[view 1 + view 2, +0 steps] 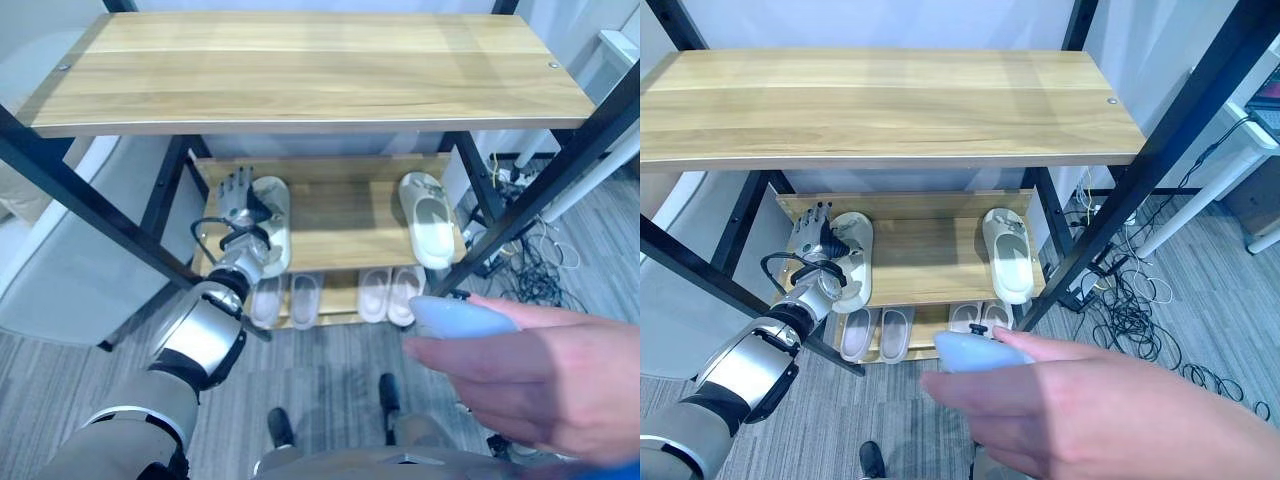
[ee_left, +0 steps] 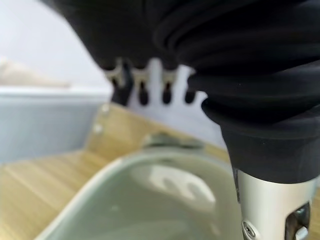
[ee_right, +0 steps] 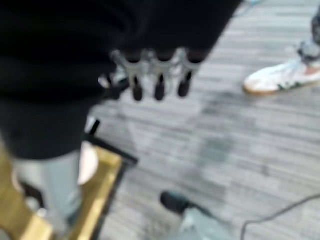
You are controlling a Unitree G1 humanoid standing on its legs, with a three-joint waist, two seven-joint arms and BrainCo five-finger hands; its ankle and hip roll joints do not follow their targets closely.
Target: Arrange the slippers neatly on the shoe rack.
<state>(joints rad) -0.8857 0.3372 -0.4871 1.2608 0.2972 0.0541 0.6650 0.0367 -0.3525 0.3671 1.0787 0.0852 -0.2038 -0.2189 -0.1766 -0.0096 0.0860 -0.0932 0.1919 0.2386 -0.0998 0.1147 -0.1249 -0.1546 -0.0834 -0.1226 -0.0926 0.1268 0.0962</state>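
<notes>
The left hand [image 1: 236, 198] rests with straight fingers over a pale green slipper [image 1: 272, 225] on the shoe rack [image 1: 340, 215]; the right hand [image 3: 155, 75] hangs relaxed above the floor [image 3: 240, 130].

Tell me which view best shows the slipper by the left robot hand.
Right eye view: the whole left slipper lies flat on the rack's middle shelf, the left robot hand at its edge. Left eye view shows the same, the hand overlapping more. Left wrist view gives just a blurred close-up of it.
</notes>
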